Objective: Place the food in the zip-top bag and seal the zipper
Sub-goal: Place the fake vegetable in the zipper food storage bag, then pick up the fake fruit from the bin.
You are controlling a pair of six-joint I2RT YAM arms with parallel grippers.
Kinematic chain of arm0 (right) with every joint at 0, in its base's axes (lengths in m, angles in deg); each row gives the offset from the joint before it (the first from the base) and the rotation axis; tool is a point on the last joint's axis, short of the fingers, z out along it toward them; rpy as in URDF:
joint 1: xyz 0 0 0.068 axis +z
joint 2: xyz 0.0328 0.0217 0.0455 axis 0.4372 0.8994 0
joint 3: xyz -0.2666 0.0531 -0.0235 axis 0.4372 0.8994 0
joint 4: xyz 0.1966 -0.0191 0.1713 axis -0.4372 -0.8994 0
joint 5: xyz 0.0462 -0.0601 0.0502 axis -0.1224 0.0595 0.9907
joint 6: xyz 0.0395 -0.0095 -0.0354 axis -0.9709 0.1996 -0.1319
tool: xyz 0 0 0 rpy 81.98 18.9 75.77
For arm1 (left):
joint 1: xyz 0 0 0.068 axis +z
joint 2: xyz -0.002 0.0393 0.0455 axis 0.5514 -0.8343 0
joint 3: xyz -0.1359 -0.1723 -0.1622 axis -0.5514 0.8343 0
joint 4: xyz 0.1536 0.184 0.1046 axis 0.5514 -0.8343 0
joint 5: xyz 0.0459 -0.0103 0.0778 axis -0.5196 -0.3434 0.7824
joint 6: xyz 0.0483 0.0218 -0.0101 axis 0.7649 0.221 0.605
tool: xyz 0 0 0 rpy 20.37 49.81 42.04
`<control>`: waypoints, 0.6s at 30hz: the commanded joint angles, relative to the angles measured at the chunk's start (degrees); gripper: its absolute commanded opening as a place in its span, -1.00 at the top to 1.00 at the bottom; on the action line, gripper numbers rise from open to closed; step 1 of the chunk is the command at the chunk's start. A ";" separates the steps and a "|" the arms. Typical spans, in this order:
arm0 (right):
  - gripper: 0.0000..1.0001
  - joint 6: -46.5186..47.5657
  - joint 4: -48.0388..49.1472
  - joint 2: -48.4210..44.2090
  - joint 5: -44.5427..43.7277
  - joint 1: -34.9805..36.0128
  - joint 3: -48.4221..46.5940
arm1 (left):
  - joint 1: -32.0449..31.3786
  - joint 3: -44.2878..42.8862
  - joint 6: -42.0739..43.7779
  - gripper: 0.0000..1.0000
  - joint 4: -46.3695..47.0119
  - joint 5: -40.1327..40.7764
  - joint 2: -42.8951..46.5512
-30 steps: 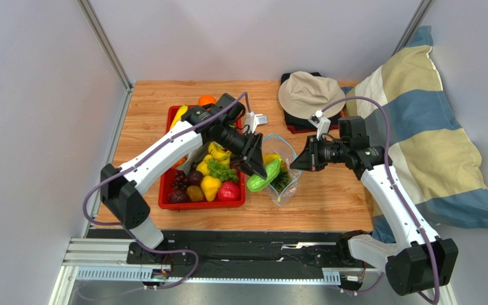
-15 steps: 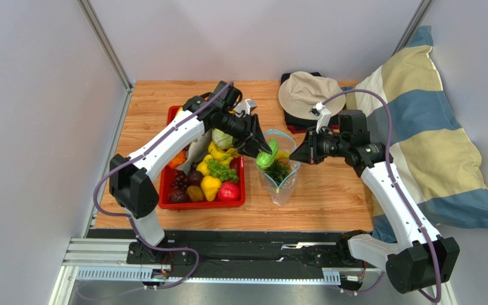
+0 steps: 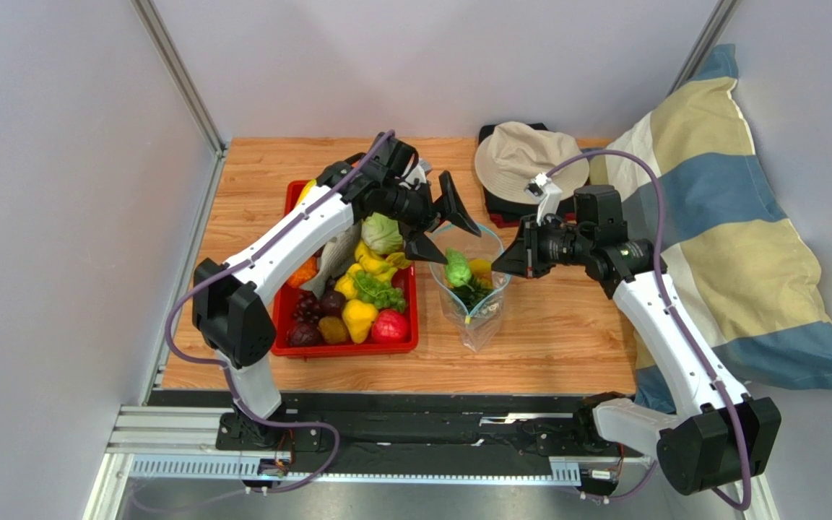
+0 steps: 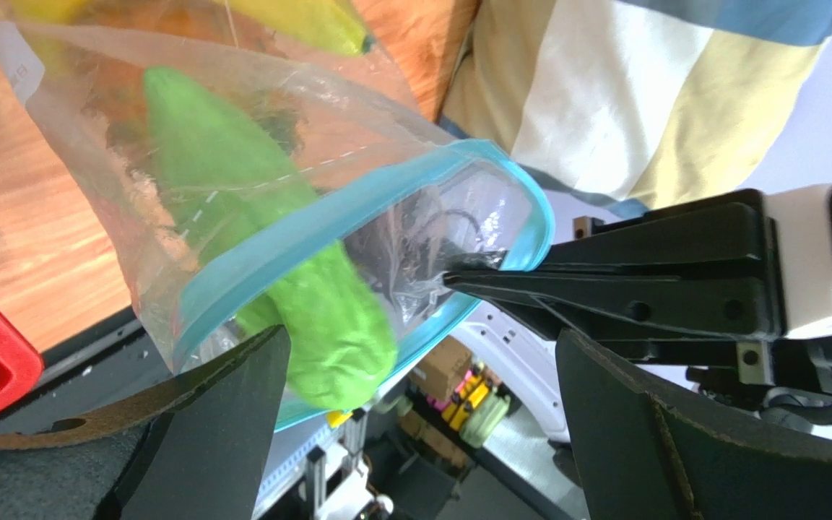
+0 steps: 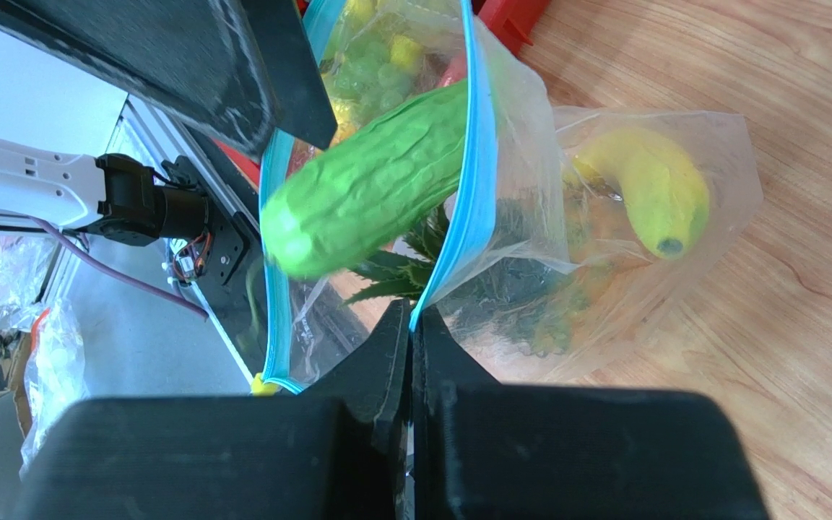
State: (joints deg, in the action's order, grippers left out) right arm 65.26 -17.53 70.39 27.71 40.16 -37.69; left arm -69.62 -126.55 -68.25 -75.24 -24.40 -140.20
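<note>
The clear zip-top bag [image 3: 479, 316] stands open on the wooden table, its blue-green zipper [image 5: 472, 184] spread wide. A green cucumber [image 3: 457, 268] leans in the mouth, half inside and half sticking out. It touches neither finger of my left gripper [image 3: 440, 228], which hangs open just above it. My right gripper [image 5: 412, 325] is shut on the zipper at the bag's right side and holds the mouth up. Inside the bag lie a yellow fruit [image 5: 648, 190] and green leaves [image 5: 410, 271]. More food [image 3: 361, 298] fills the red tray [image 3: 344, 349] left of the bag.
A beige hat [image 3: 523, 157] on a dark folded cloth lies behind the bag. A striped pillow [image 3: 713, 238] leans at the table's right edge. Bare wood shows in front of the bag and behind the tray.
My left gripper carried the cucumber up over the bag's mouth, then opened and let it go. The cucumber now rests in the bag. The right gripper kept its hold on the zipper.
</note>
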 commanded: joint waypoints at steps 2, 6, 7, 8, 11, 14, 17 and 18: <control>1.00 1.44 0.84 -0.50 0.21 0.35 -3.11 | 1.79 -1.68 -3.19 -0.98 3.07 4.98 8.15; 1.00 1.71 -0.21 0.03 1.61 0.00 -4.16 | 4.17 0.95 5.67 -0.98 6.94 11.30 14.31; 1.00 1.79 -0.39 0.29 1.97 -0.61 -4.51 | 4.52 0.96 8.57 -0.98 7.90 12.63 16.67; 1.00 1.97 -0.57 0.38 2.32 -0.96 -5.12 | 4.52 1.13 15.39 -0.98 8.61 13.86 18.00; 1.00 3.02 -1.09 0.90 4.07 -1.58 -5.57 | 4.70 5.25 31.89 -0.98 15.27 18.43 24.67; 1.00 4.17 -1.36 1.87 4.95 -1.67 -5.48 | 5.31 11.23 55.94 -0.98 21.89 10.82 30.31; 1.00 4.52 -1.18 3.10 5.31 -1.58 -5.74 | 4.35 10.02 71.42 -0.98 14.52 6.13 29.71; 1.00 4.52 -1.01 4.06 5.40 -1.58 -6.26 | 4.08 8.36 74.23 -0.98 10.50 3.61 29.09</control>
State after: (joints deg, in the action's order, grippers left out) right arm 67.73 -19.39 72.58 30.88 38.74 -40.82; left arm -64.57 -116.78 -22.77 -60.14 -14.23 -108.97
